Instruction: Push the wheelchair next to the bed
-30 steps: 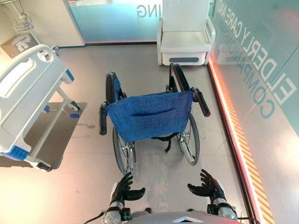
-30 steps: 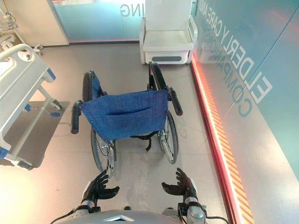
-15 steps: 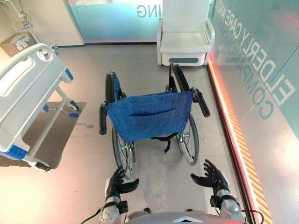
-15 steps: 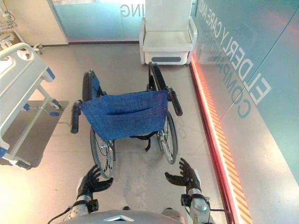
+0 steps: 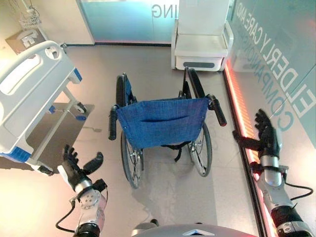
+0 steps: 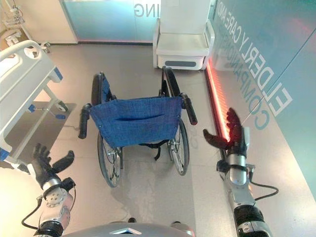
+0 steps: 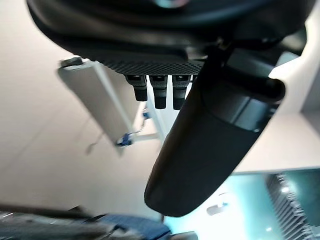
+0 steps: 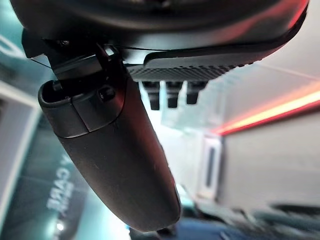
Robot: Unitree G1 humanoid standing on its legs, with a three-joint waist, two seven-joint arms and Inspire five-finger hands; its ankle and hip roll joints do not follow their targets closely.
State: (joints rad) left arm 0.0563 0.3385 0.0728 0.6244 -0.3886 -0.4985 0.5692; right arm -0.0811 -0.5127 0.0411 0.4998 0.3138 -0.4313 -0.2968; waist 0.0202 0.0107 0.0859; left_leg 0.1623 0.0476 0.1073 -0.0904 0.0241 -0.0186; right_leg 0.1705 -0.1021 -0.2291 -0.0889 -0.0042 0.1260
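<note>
Left hand point(image 5: 75, 167) and right hand point(image 5: 265, 138) flanked the wheelchair point(image 5: 163, 121), fingers point(image 5: 260, 121) spread, empty. Each needed a full wrap on its push handle point(image 5: 112, 123) before steering toward the bed point(image 5: 29, 94).

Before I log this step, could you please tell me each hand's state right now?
Left hand: open, holding nothing, apart from the wheelchair.
Right hand: open, holding nothing.
</note>
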